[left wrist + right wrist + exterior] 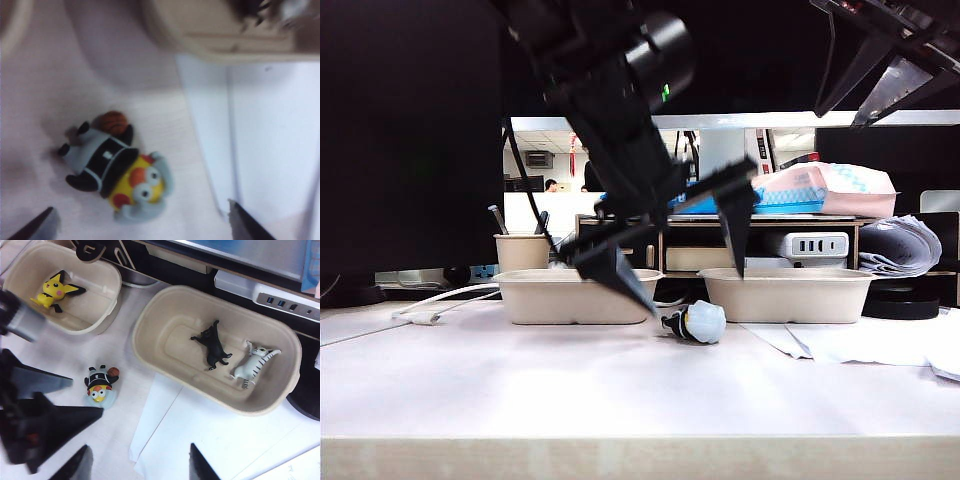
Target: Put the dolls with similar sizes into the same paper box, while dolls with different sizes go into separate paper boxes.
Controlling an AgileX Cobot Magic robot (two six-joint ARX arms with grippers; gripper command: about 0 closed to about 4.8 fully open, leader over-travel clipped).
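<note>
The left gripper [140, 220] hangs low over the table [620, 390], fingers [245, 222] spread wide to straddle the basketball doll [117, 167] lying there. The right gripper [137, 465], fingers apart and empty, waits higher. Beyond, the left tray [107, 305] holds the yellow doll [55, 290]; the right tray [165, 347] holds the black cat figure [214, 344] and the white striped cat figure [252, 365].

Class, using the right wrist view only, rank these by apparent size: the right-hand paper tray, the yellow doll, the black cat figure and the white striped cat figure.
1. Right-hand paper tray, by far the largest.
2. Black cat figure and white striped cat figure: look alike in size, so unranked.
4. Yellow doll: looks slightly smaller, though it lies farther from the camera, so unsure.
</note>
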